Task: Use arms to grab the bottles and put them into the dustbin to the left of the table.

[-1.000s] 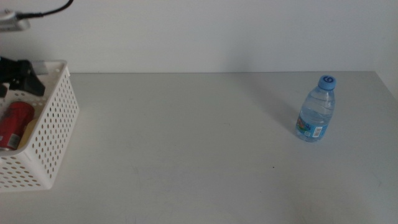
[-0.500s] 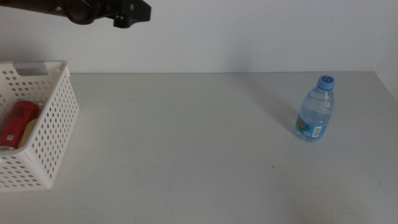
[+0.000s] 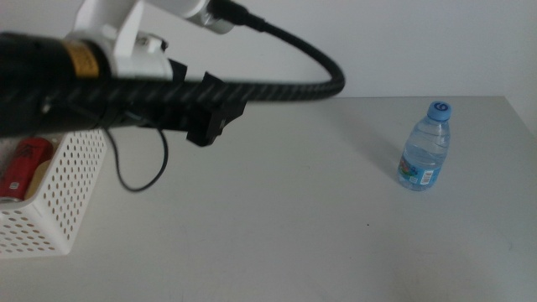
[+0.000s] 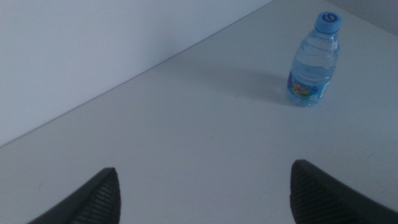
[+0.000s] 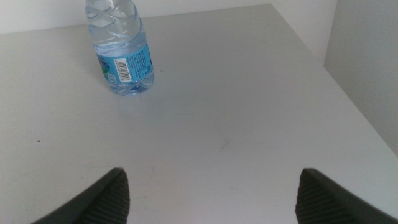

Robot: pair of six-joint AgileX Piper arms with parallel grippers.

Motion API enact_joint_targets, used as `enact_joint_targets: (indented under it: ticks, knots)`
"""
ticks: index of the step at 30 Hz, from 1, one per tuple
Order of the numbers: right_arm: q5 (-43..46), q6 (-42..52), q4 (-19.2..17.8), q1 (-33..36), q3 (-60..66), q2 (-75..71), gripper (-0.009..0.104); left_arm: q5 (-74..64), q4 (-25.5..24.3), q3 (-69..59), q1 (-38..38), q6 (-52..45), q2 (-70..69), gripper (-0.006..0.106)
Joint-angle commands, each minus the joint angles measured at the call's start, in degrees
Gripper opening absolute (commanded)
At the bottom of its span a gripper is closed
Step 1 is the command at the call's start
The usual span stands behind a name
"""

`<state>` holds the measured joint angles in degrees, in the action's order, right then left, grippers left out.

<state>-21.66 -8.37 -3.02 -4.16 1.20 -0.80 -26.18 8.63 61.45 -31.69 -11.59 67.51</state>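
The clear blue-capped water bottle point(image 3: 426, 149) stands upright on the table's right side. My left arm reaches in from the left, high over the table, and its gripper point(image 3: 210, 124) hangs well left of the bottle. The left wrist view shows that gripper point(image 4: 205, 196) open and empty, with the bottle point(image 4: 314, 62) far ahead of it. At the left edge sits the white perforated dustbin point(image 3: 59, 210), and a red cola can point(image 3: 23, 165) lies inside it. My right gripper point(image 5: 214, 199) waits open and empty, with the bottle point(image 5: 121, 53) a short way in front of it.
The grey-white table point(image 3: 277, 218) runs back to a pale wall. Its right edge point(image 5: 348, 99) lies well clear of the bottle. A thick ribbed cable point(image 3: 310, 67) arcs over the table's middle, and a thin black wire point(image 3: 138, 172) loops down beside the dustbin.
My left arm has lifted from above the dustbin and swung right over the table, now filling the upper left of the middle view. The water bottle and the can have not moved.
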Motion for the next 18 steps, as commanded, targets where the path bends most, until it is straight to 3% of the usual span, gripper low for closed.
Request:
enact_joint_targets:
  ticks: [1,8,18]
  knots:
    - [4.0,0.5,-1.0,0.2,-0.1,-1.2,0.071,8.0,-5.4,-3.9,-1.7,10.2,-6.7,0.094]
    - [4.0,0.5,-1.0,0.2,-0.1,-1.2,0.071,7.9,-5.0,-16.0,-1.9,12.4,-19.9,0.094]
    - [4.0,0.5,-1.0,0.2,-0.1,-1.2,0.071,7.1,-6.0,-16.7,-1.9,12.4,-22.6,0.094]
